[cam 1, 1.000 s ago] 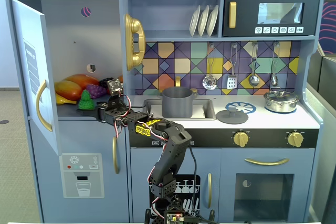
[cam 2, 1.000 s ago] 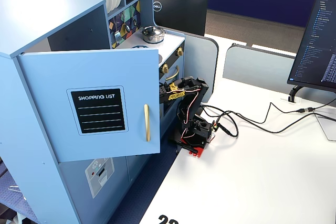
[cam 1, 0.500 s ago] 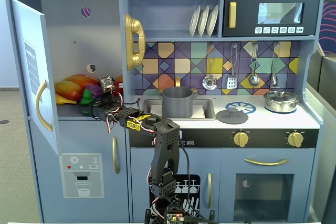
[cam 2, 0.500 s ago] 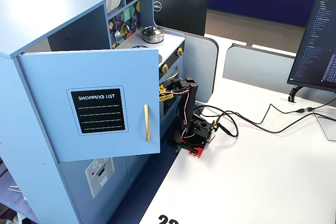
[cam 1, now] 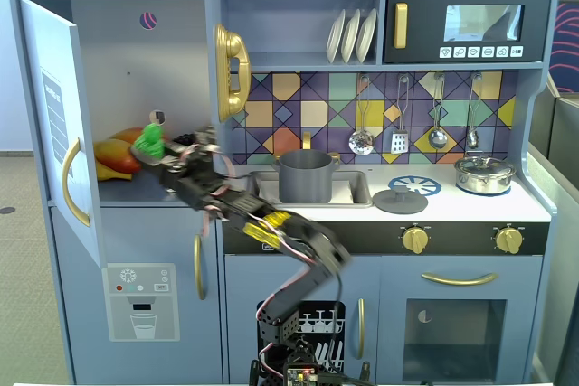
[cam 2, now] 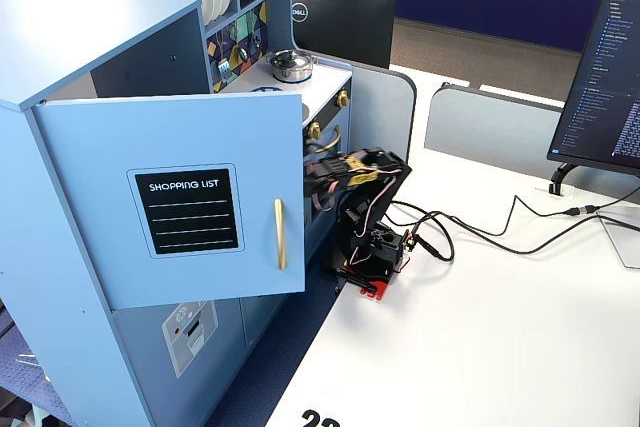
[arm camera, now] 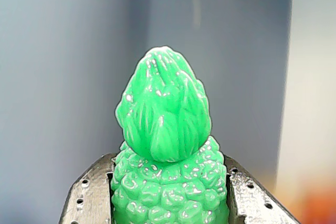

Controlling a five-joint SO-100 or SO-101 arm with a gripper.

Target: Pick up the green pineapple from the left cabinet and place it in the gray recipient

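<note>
My jaws are clamped on the bumpy body of the green pineapple (arm camera: 169,182) inside the left cabinet (cam 1: 136,88); it looks light, stiff, glossy-slick, so I'd hold below the leaves.

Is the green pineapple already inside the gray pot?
No: the green pineapple is held by the gripper in the left cabinet, away from the gray pot.

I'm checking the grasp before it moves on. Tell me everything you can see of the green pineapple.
The green pineapple is a glossy bright green plastic toy with a bumpy body and a leafy, egg-shaped crown. In the wrist view the tool's two metal fingers press its sides, crown pointing away from the camera. In a fixed view it sits at the left cabinet's opening, above the shelf, in front of orange and yellow toy fruit.
</note>
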